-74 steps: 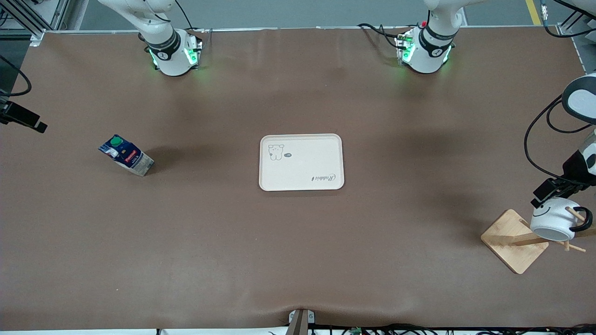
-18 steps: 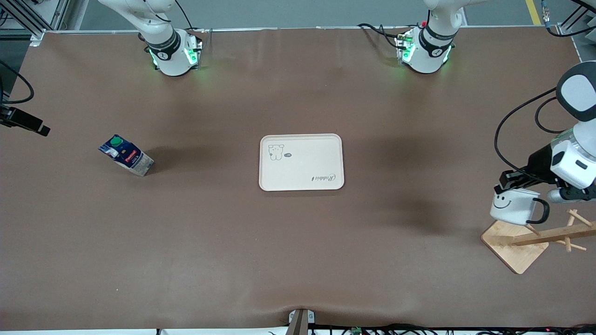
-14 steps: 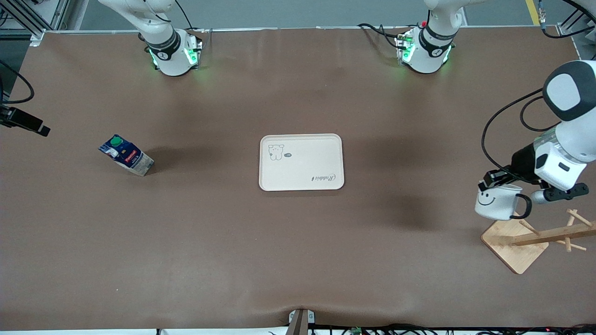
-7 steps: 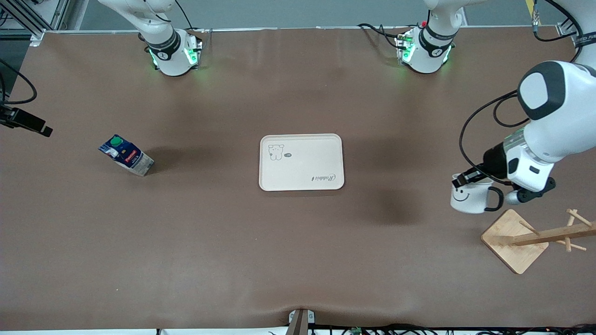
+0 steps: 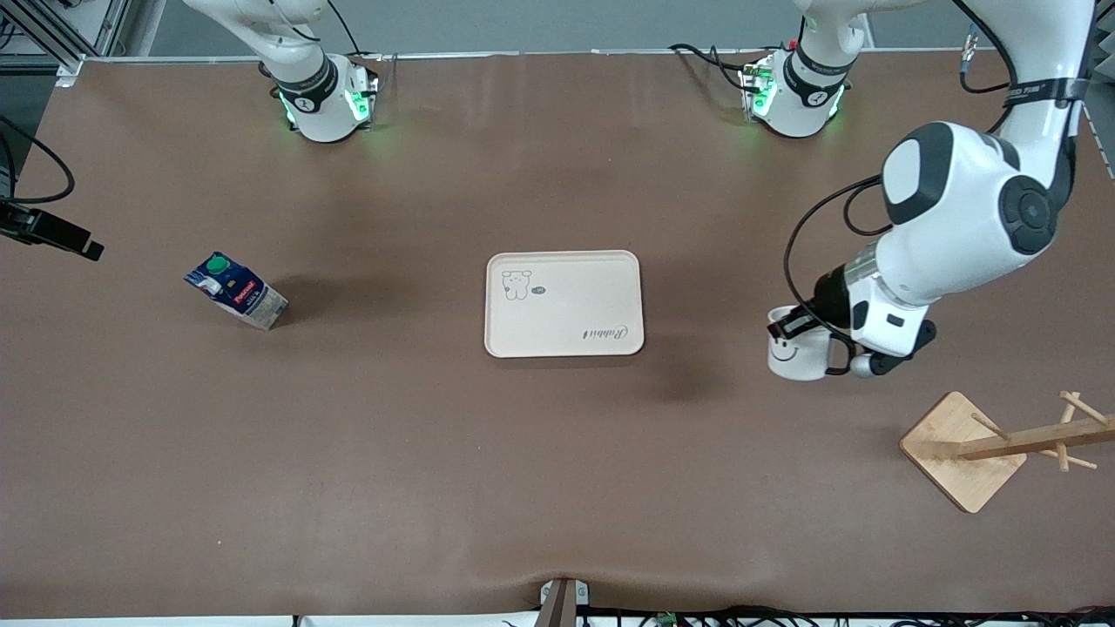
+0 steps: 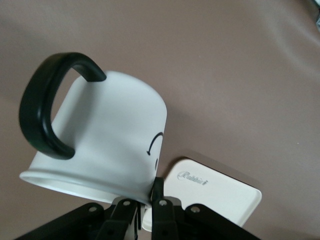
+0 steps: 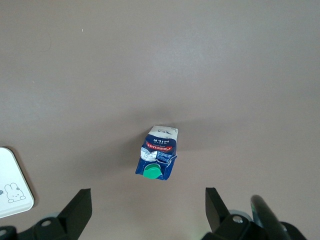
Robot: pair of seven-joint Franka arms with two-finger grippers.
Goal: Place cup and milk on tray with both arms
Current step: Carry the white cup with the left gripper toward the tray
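The cup (image 5: 794, 357), a white mug with a black handle and a smiley face, hangs upright over bare table between the wooden rack and the tray. My left gripper (image 5: 788, 325) is shut on its rim (image 6: 145, 196). The cream tray (image 5: 564, 303) lies at the table's middle; one corner of the tray (image 6: 215, 192) shows past the cup (image 6: 110, 135) in the left wrist view. The milk (image 5: 235, 293) stands upright toward the right arm's end. My right gripper (image 7: 148, 200) hovers high over the milk (image 7: 159, 152), open and holding nothing.
A wooden mug rack (image 5: 962, 448) with slanted pegs stands toward the left arm's end, nearer the front camera than the cup. The tray's corner (image 7: 12, 185) shows at the edge of the right wrist view. Brown mat covers the whole table.
The left arm has lifted the cup off the rack's peg and carried it toward the tray, now upright. The right arm has barely shifted above the milk.
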